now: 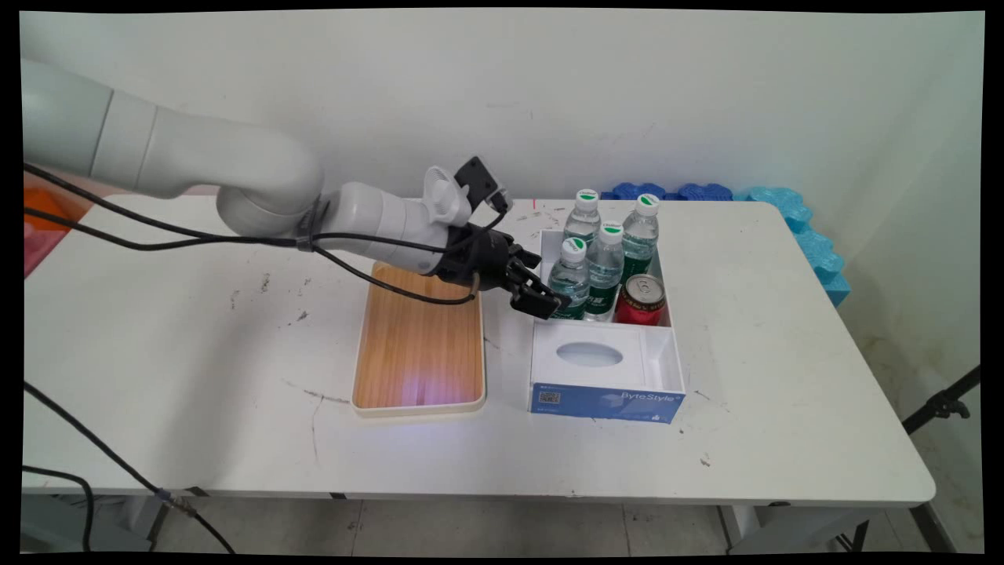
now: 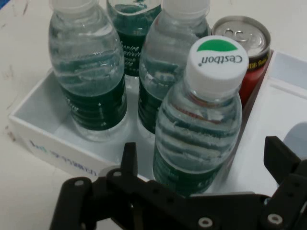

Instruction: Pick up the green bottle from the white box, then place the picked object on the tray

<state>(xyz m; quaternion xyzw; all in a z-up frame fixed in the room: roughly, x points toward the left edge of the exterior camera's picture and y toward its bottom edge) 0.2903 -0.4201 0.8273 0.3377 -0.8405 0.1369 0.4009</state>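
Fingers of the gripper (image 1: 543,300) stand spread wide, one on each side of the nearest water bottle (image 2: 199,120), not yet touching it. That bottle stands upright at the front left of the white box (image 1: 667,329), white cap with a green mark on top. Three more water bottles (image 1: 608,255) crowd behind and beside it, all upright and packed close, so the far finger has little room. A red can (image 1: 642,300) stands to the right of the two front bottles, against the divider. The box's near compartment has a white cover with an oval opening (image 1: 589,355). A wooden tray (image 1: 418,337) lies to the box's left on the table (image 1: 196,353), partly under the arm. Blue foam pieces (image 1: 792,212) sit along the far edge.
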